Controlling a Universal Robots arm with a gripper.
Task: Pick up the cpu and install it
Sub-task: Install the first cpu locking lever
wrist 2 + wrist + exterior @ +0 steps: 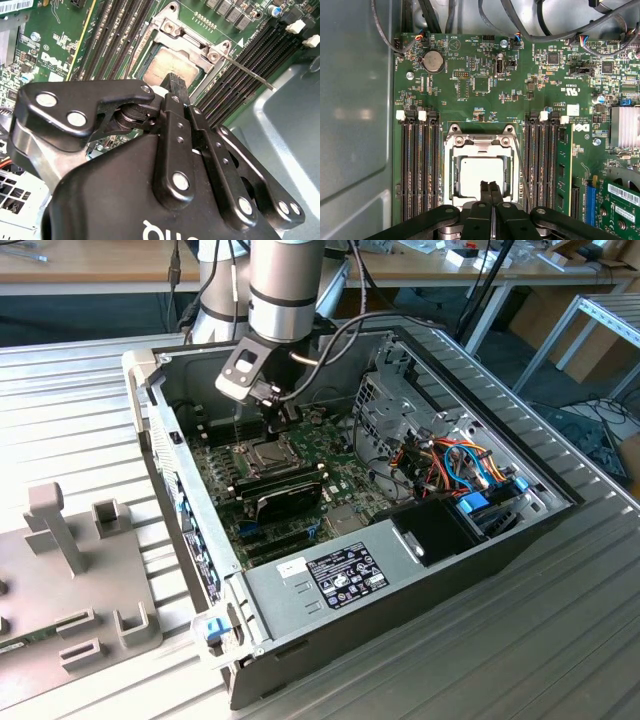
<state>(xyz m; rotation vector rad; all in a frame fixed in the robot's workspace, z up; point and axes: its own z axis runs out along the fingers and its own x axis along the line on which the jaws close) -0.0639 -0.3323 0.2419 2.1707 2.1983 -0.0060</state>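
Pincer [490,188] narrow and empty, tips together directly above one edge of the cpu [475,172], which lies flat in the socket [479,143] on the board [485,107]

Silver-grey tubular arm [285,280], darker grey band at joint. Light grey camera housing [243,368] at wrist; dark cables [335,340] trailing off. Matte black gripper [489,186]: flat linkage bars, silver round rivets, slim black fingers [176,87], white marking on body.

In the second wrist view the gripper [176,82] body covers part of the cpu [162,67] and socket frame [195,40]; fingertip-to-cpu contact cannot be told.
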